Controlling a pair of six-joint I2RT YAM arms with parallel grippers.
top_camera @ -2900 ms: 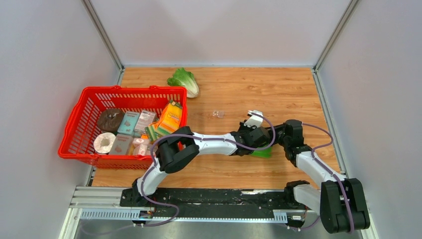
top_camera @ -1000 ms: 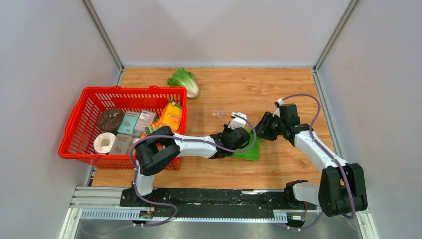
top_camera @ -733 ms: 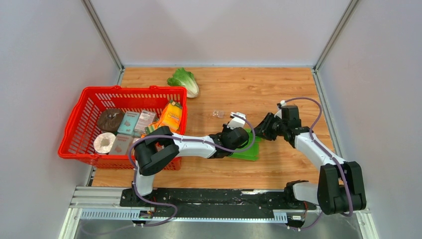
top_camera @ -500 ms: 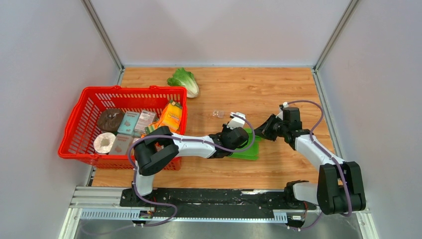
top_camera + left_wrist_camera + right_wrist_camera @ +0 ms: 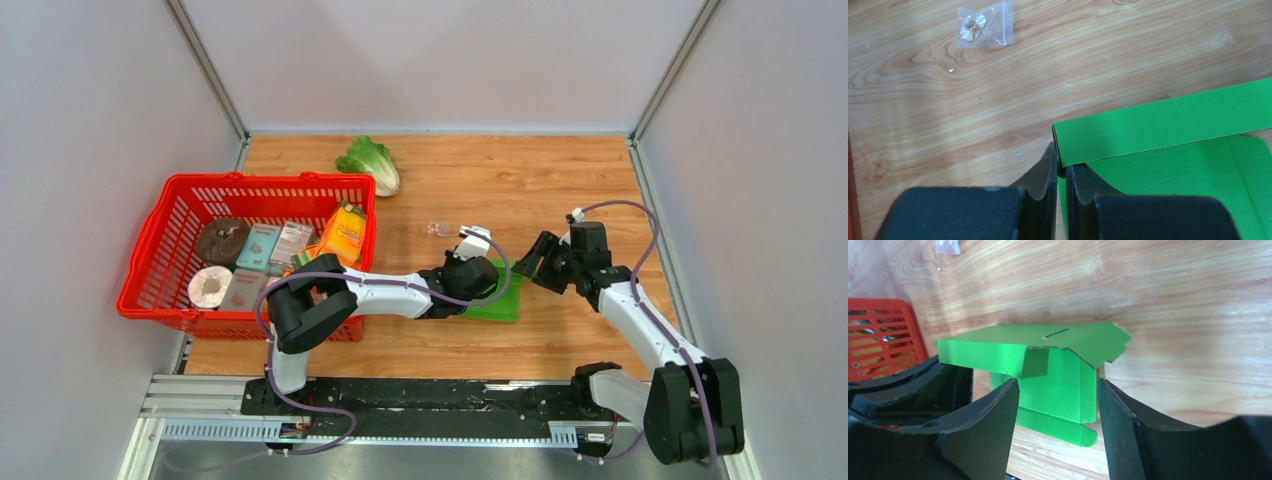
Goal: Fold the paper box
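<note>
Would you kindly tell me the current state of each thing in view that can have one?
paper box, partly folded, one wall raised
left claw, shut on a corner of the paper box's raised wall
right claw, open, holding nothing
basket, upright, holding groceries
plastic bag, lying flat

Plain bright green noted on paper box (image 5: 503,301); red lattice on basket (image 5: 250,180); light brown wood grain on worktop (image 5: 520,180); pale green on lettuce (image 5: 370,160).
</note>
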